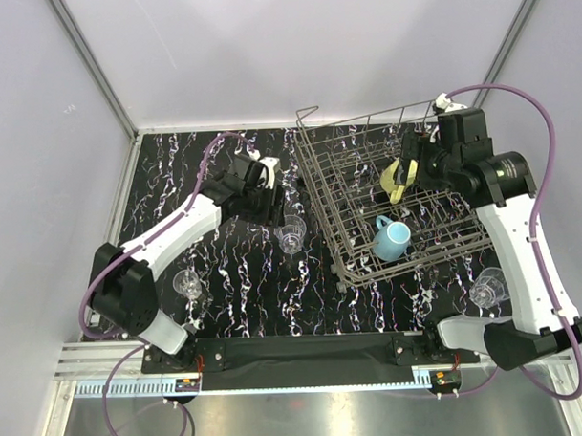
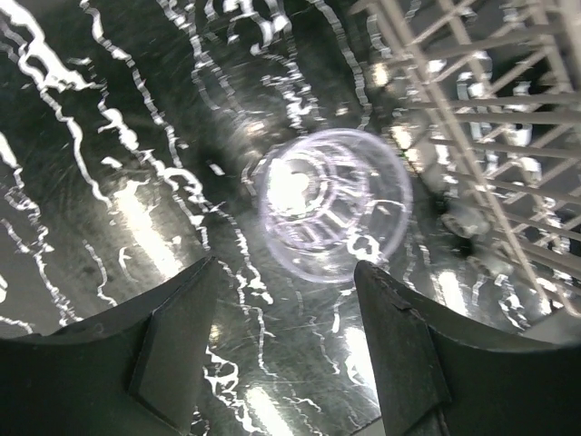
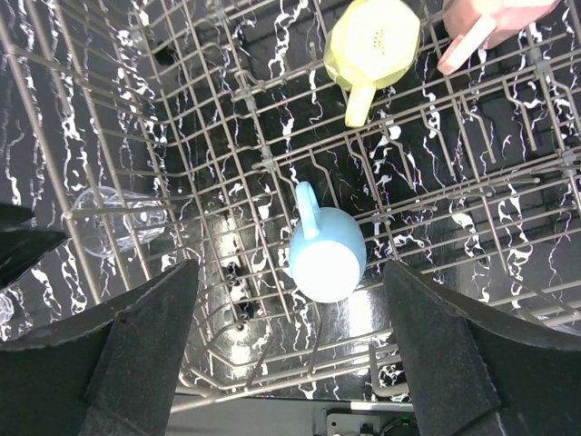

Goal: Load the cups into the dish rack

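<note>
The wire dish rack (image 1: 361, 177) sits on the right half of the black, white-veined desk (image 1: 237, 306), and three mugs are already in it. A light blue mug (image 1: 392, 240) rests near the rack's front edge with its mouth facing down. A pale yellow mug (image 1: 397, 181) lies further back, and a pink mug (image 3: 486, 23) beside it is cut off at the edge of the right wrist view. The right arm (image 1: 521, 239) hangs over the rack with its jaws spread wide and holding nothing, the blue mug below and between its fingers (image 3: 145, 354). Three clear glasses are still out on the desk. One glass (image 1: 292, 235) stands just left of the rack, right in front of the left arm (image 1: 177, 232), whose jaws are also parted and empty. A second glass (image 1: 188, 284) stands near that arm's base, and a third glass (image 1: 489, 288) is by the right arm's base.
</note>
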Tool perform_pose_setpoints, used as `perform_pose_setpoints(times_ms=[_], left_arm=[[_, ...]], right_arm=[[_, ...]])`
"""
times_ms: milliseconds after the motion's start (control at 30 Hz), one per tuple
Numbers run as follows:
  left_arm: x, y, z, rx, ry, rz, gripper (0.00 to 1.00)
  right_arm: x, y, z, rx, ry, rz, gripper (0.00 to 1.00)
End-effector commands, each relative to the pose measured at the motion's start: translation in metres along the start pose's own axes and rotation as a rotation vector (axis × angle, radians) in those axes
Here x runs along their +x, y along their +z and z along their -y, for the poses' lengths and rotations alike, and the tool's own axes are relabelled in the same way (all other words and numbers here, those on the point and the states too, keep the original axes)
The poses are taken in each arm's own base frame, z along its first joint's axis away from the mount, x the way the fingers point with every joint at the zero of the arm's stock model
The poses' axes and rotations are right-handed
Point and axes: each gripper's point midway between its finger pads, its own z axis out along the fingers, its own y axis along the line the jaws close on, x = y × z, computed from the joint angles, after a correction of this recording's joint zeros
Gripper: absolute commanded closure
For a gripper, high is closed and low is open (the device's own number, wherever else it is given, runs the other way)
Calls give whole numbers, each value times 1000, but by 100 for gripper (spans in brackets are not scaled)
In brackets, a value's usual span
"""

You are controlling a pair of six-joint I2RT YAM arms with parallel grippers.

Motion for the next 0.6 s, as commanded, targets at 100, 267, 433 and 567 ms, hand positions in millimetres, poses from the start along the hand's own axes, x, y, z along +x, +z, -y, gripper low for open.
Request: perform_pose_setpoints(times_ms=[100, 267, 433, 567], left_arm=[[-8, 15, -9, -45, -1, -11, 38], [3, 37, -10, -29, -18, -64, 45], [9, 48, -17, -64, -31, -102, 53], [8, 49, -14, -51, -40, -106, 72]], right_arm=[[-17, -25, 4, -4, 10, 104, 9], [-13, -21, 7, 8, 16, 105, 9], [-14, -28, 11, 18, 12, 132, 8], [-12, -26, 14, 35, 5, 122, 8]])
